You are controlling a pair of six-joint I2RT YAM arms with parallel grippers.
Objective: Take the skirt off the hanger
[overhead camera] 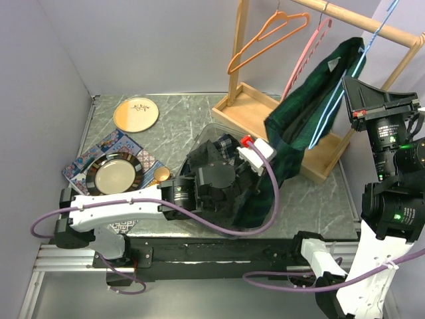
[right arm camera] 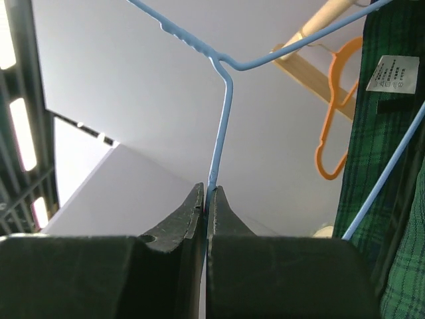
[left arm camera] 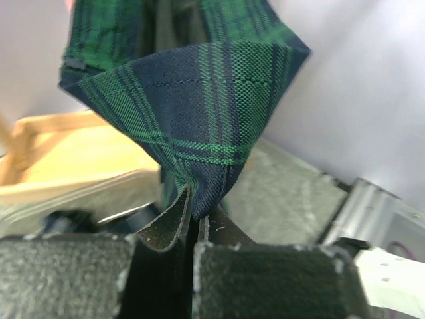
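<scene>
Green plaid skirt (overhead camera: 302,123) draped on blue hanger (right arm camera: 223,109), bottom corner pinched tight in left gripper (left arm camera: 194,216), right gripper (right arm camera: 206,199) clamped on the hanger wire, grey table (overhead camera: 179,116) below, wooden rack (overhead camera: 249,106) behind, pale walls (overhead camera: 153,40).

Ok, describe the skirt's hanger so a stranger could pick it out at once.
Find the wooden clothes rack at the back right. Of the three hangers there, the blue hanger is rightmost, with the green plaid skirt draped on it. Unlike the bare orange hanger and pink hanger beside it, it is thin wire, pinched in the right hand.
</scene>
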